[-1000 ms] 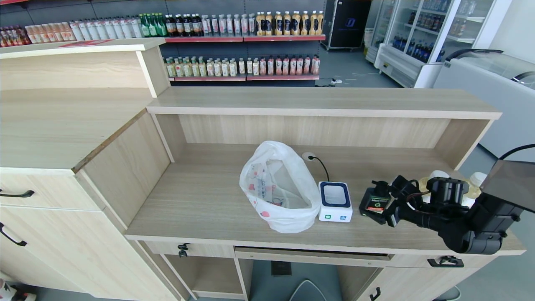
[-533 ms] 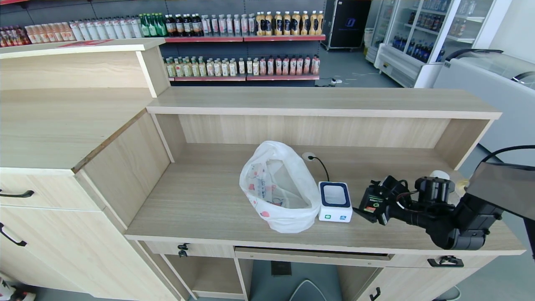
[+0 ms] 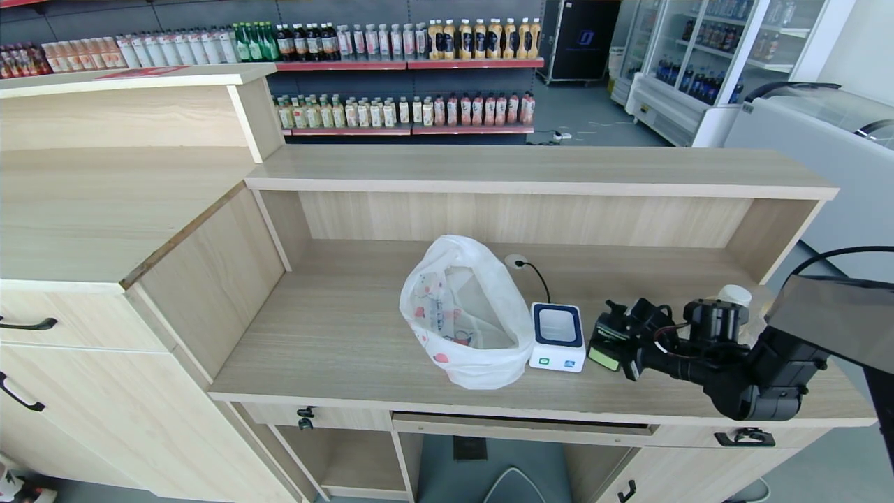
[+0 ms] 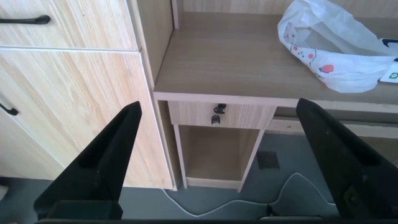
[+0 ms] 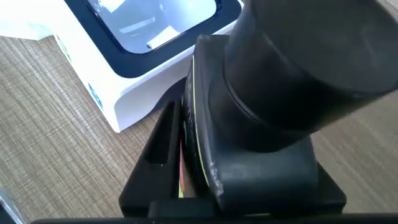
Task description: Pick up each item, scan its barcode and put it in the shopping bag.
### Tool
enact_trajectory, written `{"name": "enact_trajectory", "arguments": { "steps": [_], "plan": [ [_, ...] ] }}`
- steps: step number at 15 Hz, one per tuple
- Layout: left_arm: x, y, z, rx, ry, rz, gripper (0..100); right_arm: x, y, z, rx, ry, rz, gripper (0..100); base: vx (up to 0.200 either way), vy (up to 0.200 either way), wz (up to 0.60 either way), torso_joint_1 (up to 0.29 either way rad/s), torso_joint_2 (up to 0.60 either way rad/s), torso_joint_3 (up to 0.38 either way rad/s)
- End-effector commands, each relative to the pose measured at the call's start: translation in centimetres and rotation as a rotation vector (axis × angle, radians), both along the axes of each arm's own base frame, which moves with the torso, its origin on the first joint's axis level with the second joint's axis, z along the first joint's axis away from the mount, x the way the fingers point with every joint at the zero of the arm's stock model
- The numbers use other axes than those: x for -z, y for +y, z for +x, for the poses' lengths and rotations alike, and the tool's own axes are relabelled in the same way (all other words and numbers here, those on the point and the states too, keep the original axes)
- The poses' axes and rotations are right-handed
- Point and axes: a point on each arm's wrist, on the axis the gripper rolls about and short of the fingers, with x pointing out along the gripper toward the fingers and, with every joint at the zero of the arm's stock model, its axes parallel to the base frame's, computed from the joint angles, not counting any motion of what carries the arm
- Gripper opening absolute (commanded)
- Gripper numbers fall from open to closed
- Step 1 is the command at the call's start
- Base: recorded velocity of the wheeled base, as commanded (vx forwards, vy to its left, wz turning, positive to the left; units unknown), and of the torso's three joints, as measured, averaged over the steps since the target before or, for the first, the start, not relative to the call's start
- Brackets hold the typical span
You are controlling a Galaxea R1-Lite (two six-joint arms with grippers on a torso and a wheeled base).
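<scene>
A white plastic shopping bag (image 3: pixel 464 314) with red prints stands open on the wooden counter (image 3: pixel 335 349); it also shows in the left wrist view (image 4: pixel 336 43). Just right of it sits the white and blue barcode scanner (image 3: pixel 557 337) (image 5: pixel 143 37). My right gripper (image 3: pixel 618 342) is closing on a small dark container (image 3: pixel 605 344) (image 5: pixel 261 124) with a green and red label, tilted right beside the scanner's edge. My left gripper (image 4: pixel 217 168) hangs open and empty, low in front of the counter's left cabinet.
A white-capped bottle (image 3: pixel 733 295) stands behind my right arm at the counter's right end. The scanner's black cable (image 3: pixel 536 276) runs to a hole in the counter. A raised shelf runs across the back, and a taller cabinet (image 3: pixel 105 209) stands on the left.
My right gripper has moved leftward to the scanner's side and is closing on the dark container, whose green edge now faces front. The bag and scanner stayed put.
</scene>
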Motion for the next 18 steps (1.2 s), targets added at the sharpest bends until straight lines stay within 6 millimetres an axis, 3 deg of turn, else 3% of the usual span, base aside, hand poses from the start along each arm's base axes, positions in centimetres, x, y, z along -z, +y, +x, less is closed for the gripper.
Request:
{"name": "enact_trajectory", "arguments": {
  "steps": [1, 4, 6, 7, 8, 9, 11, 13, 14, 15, 16, 18],
  "plan": [
    [0.0, 0.0, 0.0, 0.000, 0.002, 0.000, 100, -0.8, -0.3, 0.1, 0.009, -0.019, 0.001, 0, 0.000, 0.000, 0.00, 0.000, 0.00, 0.000],
    [0.0, 0.0, 0.0, 0.000, 0.002, 0.000, 100, -2.0, -0.9, -0.1, 0.025, -0.043, 0.001, 0, 0.000, 0.000, 0.00, 0.000, 0.00, 0.000],
    [0.0, 0.0, 0.0, 0.000, 0.002, 0.000, 100, -5.7, -0.9, -0.8, 0.026, -0.116, 0.002, 0, 0.000, 0.000, 0.00, 0.000, 0.00, 0.000],
    [0.0, 0.0, 0.0, 0.000, 0.002, 0.000, 100, -8.6, -0.8, -1.8, 0.029, -0.170, 0.008, 0, 0.000, 0.000, 0.00, 0.000, 0.00, 0.000],
    [0.0, 0.0, 0.0, 0.000, 0.002, 0.000, 100, -9.0, -0.9, -2.0, 0.029, -0.176, 0.011, 0, 0.000, 0.000, 0.00, 0.000, 0.00, 0.000],
    [0.0, 0.0, 0.0, 0.000, 0.002, 0.000, 100, -14.2, -0.8, -5.6, 0.041, -0.259, 0.030, 0, 0.000, 0.000, 0.00, 0.000, 0.00, 0.000],
    [0.0, 0.0, 0.0, 0.000, 0.002, 0.000, 100, -18.5, -0.5, -10.6, 0.034, -0.366, 0.023, 0, 0.000, 0.000, 0.00, 0.000, 0.00, 0.000],
    [0.0, 0.0, 0.0, 0.000, 0.002, 0.000, 100, -19.9, -0.3, -13.7, 0.014, -0.518, -0.123, 0, 0.000, 0.000, 0.00, 0.000, 0.00, 0.000],
    [0.0, 0.0, 0.0, 0.000, 0.002, 0.000, 100, -20.7, -0.1, -15.8, -0.022, -0.663, -0.274, 0, 0.000, 0.000, 0.00, 0.000, 0.00, 0.000],
    [0.0, 0.0, 0.0, 0.000, 0.002, 0.000, 100, -20.7, -0.1, -15.8, -0.027, -0.673, -0.284, 0, 0.000, 0.000, 0.00, 0.000, 0.00, 0.000],
    [0.0, 0.0, 0.0, 0.000, 0.002, 0.000, 100, -21.5, 1.6, -16.9, -0.277, -0.899, -0.431, 0, 0.000, 0.000, 0.00, 0.000, 0.00, 0.000],
    [0.0, 0.0, 0.0, 0.000, 0.002, 0.000, 100, -21.9, 4.3, -17.7, -0.440, -1.173, -0.616, 0, 0.000, 0.000, 0.00, 0.000, 0.00, 0.000]
  ]
}}
